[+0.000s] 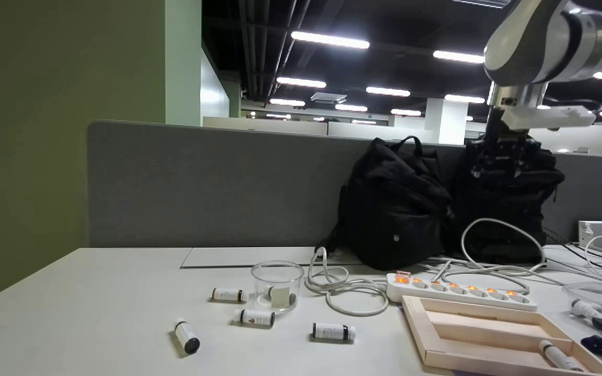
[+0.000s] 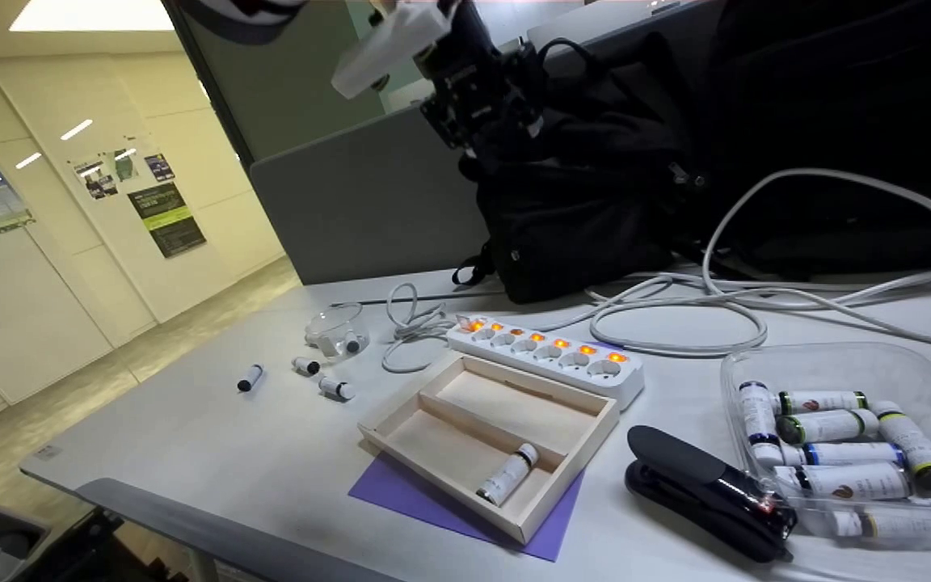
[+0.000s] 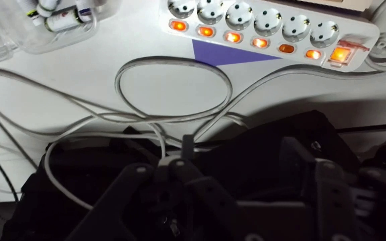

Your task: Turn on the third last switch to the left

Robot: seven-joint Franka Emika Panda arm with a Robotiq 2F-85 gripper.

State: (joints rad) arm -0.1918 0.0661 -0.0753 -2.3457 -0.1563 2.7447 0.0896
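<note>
The wrist view's top edge cuts into the white power strip (image 3: 275,40). In an exterior view the outline of the gripper (image 1: 497,170) is lost against a black backpack (image 1: 505,206). The purple sheet (image 2: 461,516) is partly hidden under the wooden tray (image 2: 441,440); print on the vials (image 2: 825,427) and wall posters (image 2: 166,220) is too small to read.

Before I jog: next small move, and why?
I'd probably shift the gripper toward the unlit rocker switch: it's the only dark one on the power strip, and the wrist view shows the open gripper in front of a black backpack, not the strip.
</note>
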